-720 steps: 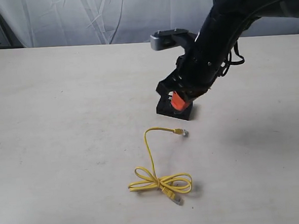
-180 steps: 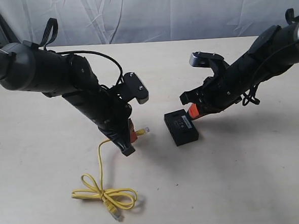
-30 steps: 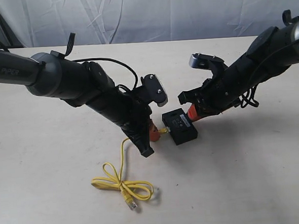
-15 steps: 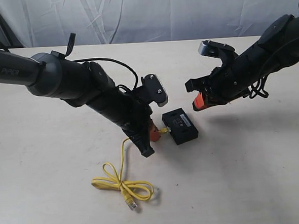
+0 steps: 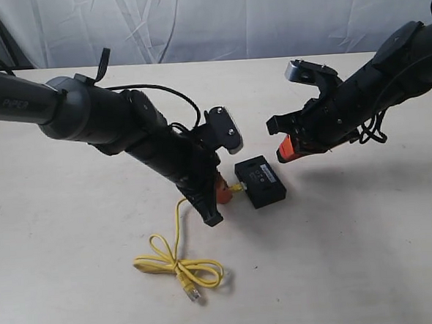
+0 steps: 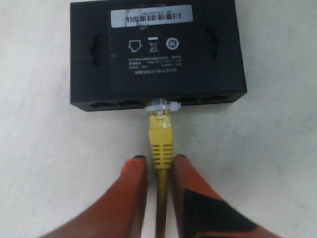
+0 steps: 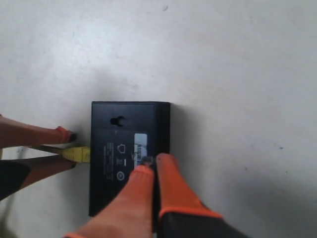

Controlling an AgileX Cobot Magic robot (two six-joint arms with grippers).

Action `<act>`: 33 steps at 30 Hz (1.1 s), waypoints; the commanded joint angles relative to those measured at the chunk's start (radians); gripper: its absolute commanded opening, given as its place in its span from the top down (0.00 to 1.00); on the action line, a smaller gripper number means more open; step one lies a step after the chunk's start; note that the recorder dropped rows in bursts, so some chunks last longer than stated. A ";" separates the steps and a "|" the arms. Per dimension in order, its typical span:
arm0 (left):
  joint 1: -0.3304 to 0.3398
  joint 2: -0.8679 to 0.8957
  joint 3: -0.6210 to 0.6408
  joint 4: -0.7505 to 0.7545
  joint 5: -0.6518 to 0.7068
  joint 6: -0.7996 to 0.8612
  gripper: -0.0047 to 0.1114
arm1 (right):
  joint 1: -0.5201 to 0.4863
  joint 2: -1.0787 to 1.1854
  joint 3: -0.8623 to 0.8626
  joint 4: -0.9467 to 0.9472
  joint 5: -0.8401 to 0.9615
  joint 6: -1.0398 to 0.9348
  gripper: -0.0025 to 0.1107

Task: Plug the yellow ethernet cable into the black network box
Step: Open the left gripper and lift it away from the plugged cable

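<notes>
Yellow ethernet cable point(image 6: 161, 139) plug sits in a side port of black network box point(image 6: 158, 49), rest looped on worktop point(image 5: 354, 256) nearby. L hand point(image 6: 158, 166) fingers slightly apart, flanking cable just left of box. R hand point(image 7: 151, 168) pinched together, empty, clear of box

The black network box point(image 6: 158, 54) bears a pale label strip point(image 6: 151, 16) with a barcode and print too blurred to read. Below it are three white symbols point(image 6: 152, 44) and tiny illegible lines. Faint lettering on the left arm point(image 5: 11, 103) is unreadable.
</notes>
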 commanded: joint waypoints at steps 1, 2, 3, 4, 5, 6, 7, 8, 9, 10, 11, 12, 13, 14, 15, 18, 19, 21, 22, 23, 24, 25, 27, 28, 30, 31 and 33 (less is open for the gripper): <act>-0.002 -0.002 0.000 0.001 -0.006 0.000 0.62 | -0.004 -0.011 0.004 -0.004 0.001 -0.003 0.99; -0.002 -0.002 0.000 0.002 -0.006 -0.004 0.58 | -0.004 -0.011 0.004 -0.004 0.001 -0.003 0.99; -0.002 -0.002 0.000 0.002 -0.006 -0.004 0.57 | -0.004 -0.011 0.004 -0.004 0.001 -0.003 0.99; -0.002 -0.002 0.000 0.002 -0.006 -0.004 0.56 | -0.004 -0.011 0.004 -0.004 0.001 -0.003 0.99; -0.002 -0.002 0.000 0.002 -0.006 -0.004 0.56 | -0.004 -0.011 0.004 -0.004 0.001 -0.003 0.99; -0.002 -0.003 0.000 0.002 -0.005 -0.009 0.56 | -0.004 -0.011 0.004 -0.004 0.001 -0.003 0.99; -0.002 -0.003 0.000 0.002 -0.005 -0.010 0.56 | -0.004 -0.011 0.004 -0.004 0.001 0.000 0.99; -0.002 -0.008 0.000 0.002 -0.002 -0.010 0.56 | -0.004 -0.011 0.004 -0.004 0.001 0.000 0.99; -0.002 -0.012 0.000 0.002 -0.002 -0.010 0.56 | -0.004 -0.011 0.004 -0.004 0.001 0.000 0.99; -0.002 -0.021 0.000 0.002 -0.001 -0.010 0.56 | -0.004 -0.011 0.004 -0.004 0.001 0.000 0.99; -0.002 -0.030 0.000 0.002 -0.001 -0.010 0.56 | -0.004 -0.011 0.004 -0.004 0.001 0.000 0.99; -0.002 -0.041 0.000 0.002 0.000 -0.010 0.56 | -0.004 -0.011 0.004 -0.004 0.001 0.000 0.99; -0.002 -0.052 0.000 0.006 0.002 -0.010 0.56 | -0.004 -0.011 0.004 -0.004 0.001 0.000 0.99; -0.002 -0.064 0.000 0.008 0.010 -0.010 0.56 | -0.004 -0.011 0.004 -0.004 0.001 0.000 0.99; -0.002 -0.074 0.000 0.016 0.012 -0.010 0.56 | -0.004 -0.011 0.004 -0.004 0.001 0.000 0.99; -0.002 -0.107 0.000 0.049 0.021 -0.012 0.56 | -0.004 -0.011 0.004 -0.004 -0.001 0.000 0.99; -0.002 -0.118 0.000 0.061 0.021 -0.012 0.56 | -0.004 -0.011 0.004 -0.004 -0.001 0.000 0.99; 0.000 -0.139 0.000 0.063 0.021 -0.024 0.56 | -0.004 -0.011 0.004 -0.004 -0.001 0.000 0.99; 0.000 -0.150 0.000 0.063 0.021 -0.034 0.56 | -0.004 -0.011 0.004 -0.004 -0.001 0.000 0.99; 0.001 -0.160 0.000 0.066 0.021 -0.036 0.57 | -0.004 -0.011 0.004 -0.004 -0.003 0.000 0.99; 0.001 -0.169 0.000 0.073 0.021 -0.041 0.57 | -0.004 -0.011 0.004 -0.004 -0.007 0.000 0.99; 0.001 -0.175 0.000 0.085 0.021 -0.055 0.57 | -0.004 -0.011 0.004 -0.004 -0.012 0.000 0.99; 0.001 -0.191 0.000 0.103 0.021 -0.088 0.57 | -0.004 -0.011 0.004 -0.004 -0.018 0.000 0.99; 0.001 -0.195 0.000 0.112 0.021 -0.104 0.57 | -0.004 -0.011 0.004 -0.004 -0.019 0.000 0.99; 0.001 -0.202 0.000 0.144 0.021 -0.157 0.57 | -0.004 -0.011 0.004 -0.004 -0.021 0.000 0.99; 0.001 -0.206 0.000 0.153 0.021 -0.178 0.58 | -0.004 -0.011 0.004 -0.007 -0.021 0.000 0.99; 0.001 -0.209 0.000 0.178 0.021 -0.219 0.63 | -0.004 -0.011 0.004 -0.008 -0.021 0.000 0.99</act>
